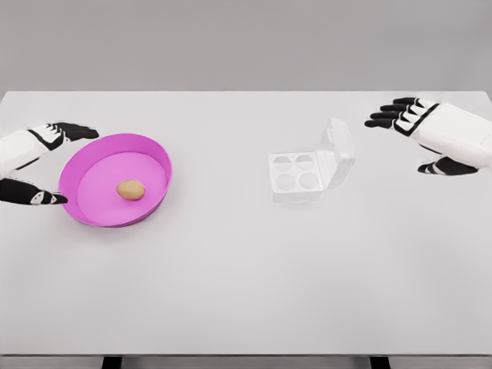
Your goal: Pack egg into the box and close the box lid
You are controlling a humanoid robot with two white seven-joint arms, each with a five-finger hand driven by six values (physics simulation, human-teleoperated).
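A brown egg lies in the middle of a pink round tray on the left of the table. Right of centre stands a clear egg box with several empty cups, its lid raised upright on the right side. My left hand hovers just left of the tray's rim, fingers spread, holding nothing. My right hand floats to the right of the box lid, fingers extended towards it, apart from it and empty.
The white table stretches wide in front of both objects. Its far edge runs along the grey wall behind, and its near edge shows at the bottom of the view.
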